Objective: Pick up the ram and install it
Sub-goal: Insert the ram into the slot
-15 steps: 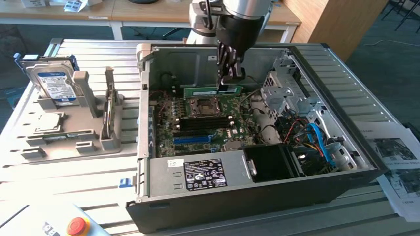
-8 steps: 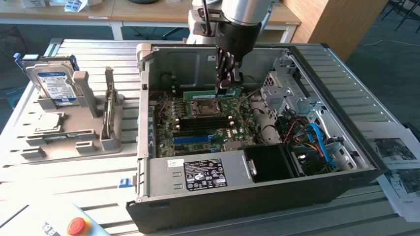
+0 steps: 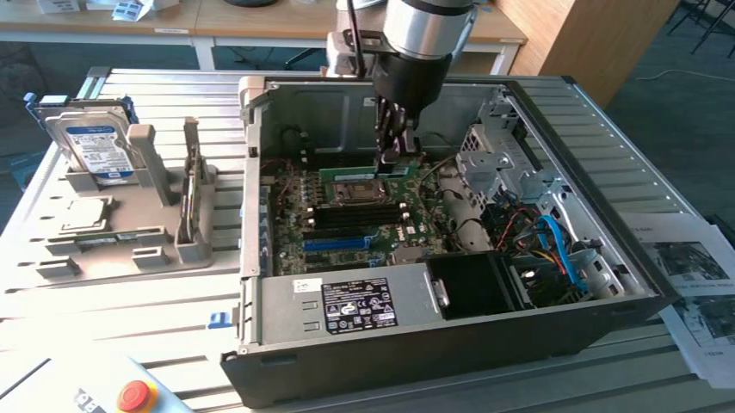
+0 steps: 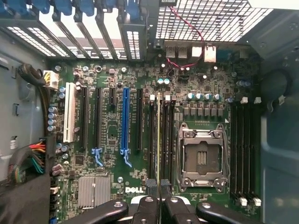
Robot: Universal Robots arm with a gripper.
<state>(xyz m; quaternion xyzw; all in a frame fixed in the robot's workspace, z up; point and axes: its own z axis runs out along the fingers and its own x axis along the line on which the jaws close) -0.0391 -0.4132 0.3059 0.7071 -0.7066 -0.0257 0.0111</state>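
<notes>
The ram [image 3: 358,171] is gripped in the gripper [image 3: 394,157], whose fingers are closed on it. In the exterior view the green stick is seen lying level in the upper centre of the frame, with most of its length showing on the exterior view's left of the fingers. It is placed just above the socket [image 3: 350,191] in the frame, close over the board [image 3: 344,219]. In the wrist view the ram [image 4: 159,140] is seen edge-on as a thin line running out from between the fingers [image 4: 150,205] of the gripper [image 4: 158,189]. It is in line with the dark memory slots just beside the socket [image 4: 201,156]. It is not seated in a slot.

The arm [image 3: 419,43] is brought straight down from the top centre of the exterior view into the open case [image 3: 460,344], with the gripper pointed down at the board.

One arm, one gripper and two rams are seen, and one socket is counted. In the wrist view one blue slot [image 4: 125,119] and one white slot [image 4: 70,114] are counted among black ones. Outside the case, at the left of the exterior view, one hard drive [image 3: 95,148] is stood upright in a grey rack [image 3: 138,249]. One red button [image 3: 136,396] is seen at the lower left.
</notes>
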